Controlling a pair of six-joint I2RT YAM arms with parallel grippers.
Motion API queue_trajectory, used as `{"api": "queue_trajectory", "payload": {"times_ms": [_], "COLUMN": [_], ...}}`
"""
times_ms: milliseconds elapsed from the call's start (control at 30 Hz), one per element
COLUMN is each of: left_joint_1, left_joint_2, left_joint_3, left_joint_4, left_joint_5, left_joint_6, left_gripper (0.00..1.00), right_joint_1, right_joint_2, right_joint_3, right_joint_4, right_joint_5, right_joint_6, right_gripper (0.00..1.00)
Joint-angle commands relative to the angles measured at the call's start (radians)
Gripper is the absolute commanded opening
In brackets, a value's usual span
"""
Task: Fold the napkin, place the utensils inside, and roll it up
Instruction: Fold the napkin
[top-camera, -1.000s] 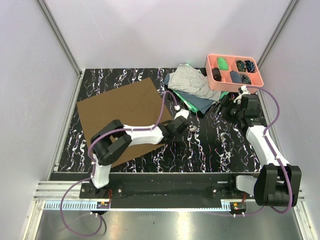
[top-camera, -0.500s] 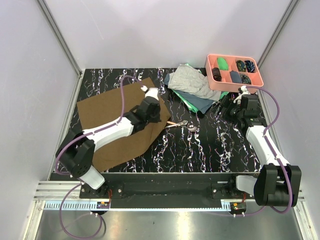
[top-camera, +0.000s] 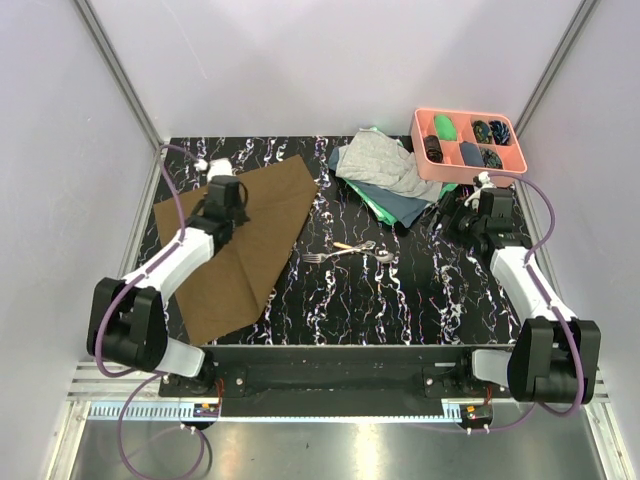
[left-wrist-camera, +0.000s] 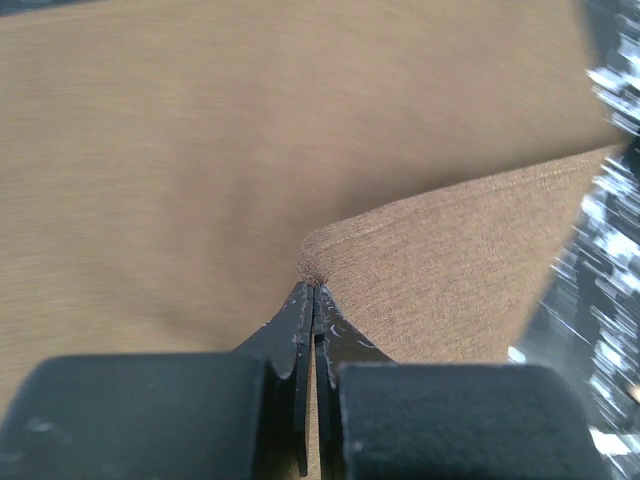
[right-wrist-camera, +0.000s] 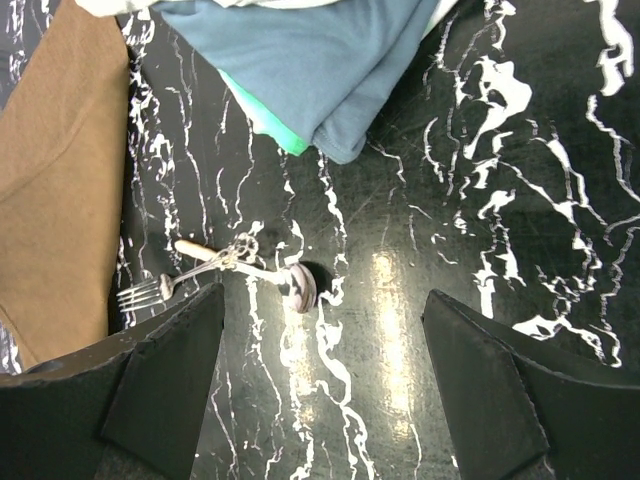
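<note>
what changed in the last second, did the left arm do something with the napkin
The left gripper, jaws shut on a corner of the napkin, swung from mid-table to the far left, pulling that corner over in a fold still under way, with the corner held up in the air. The utensils, the open right gripper, the cloth pile and the pink tray stayed about where they were.

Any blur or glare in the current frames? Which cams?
Left wrist: motion smear over the napkin and the marble at the right edge; only the fingers and the napkin flap they hold are sharp. Right wrist: in focus, with a bright glare patch on the table just right of the spoon. Top external: sharp, evenly lit, only soft shadows.
</note>
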Motion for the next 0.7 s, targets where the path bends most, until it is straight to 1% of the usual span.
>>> {"api": "queue_trajectory", "payload": {"times_ms": [0, 67, 100, 300, 433, 567, 667], "left_joint_1": [0.114, 0.153, 0.191, 0.346, 0.415, 0.478, 0.503], "left_joint_2": [-0.015, 0.001, 0.007, 0.099, 0.201, 0.268, 0.308], "left_joint_3": [-0.018, -0.009, -0.003, 0.092, 0.221, 0.292, 0.321], "left_joint_4": [0.048, 0.063, 0.064, 0.089, 0.058, 0.038, 0.032], "left_joint_5": [-0.039, -0.039, -0.037, 0.013, 0.041, 0.078, 0.098], "left_joint_6": [0.04, 0.048, 0.055, 0.065, 0.075, 0.072, 0.075], "left_gripper": [0.0, 0.0, 0.0, 0.0, 0.0, 0.0, 0.0], "right_joint_1": [-0.004, -0.004, -0.004, -0.004, -0.004, -0.002, -0.004], "right_joint_2": [0.027, 0.038, 0.041, 0.069, 0.096, 0.113, 0.126], "right_joint_3": [0.068, 0.087, 0.091, 0.133, 0.159, 0.187, 0.203], "right_joint_4": [0.008, 0.005, 0.003, -0.008, -0.017, -0.029, -0.04], "right_joint_5": [-0.053, -0.067, -0.071, -0.096, -0.108, -0.102, -0.097], "right_joint_6": [-0.005, -0.002, 0.002, 0.008, 0.016, 0.019, 0.021], "right_gripper": [0.88, 0.88, 0.88, 0.88, 0.86, 0.86, 0.86]}}
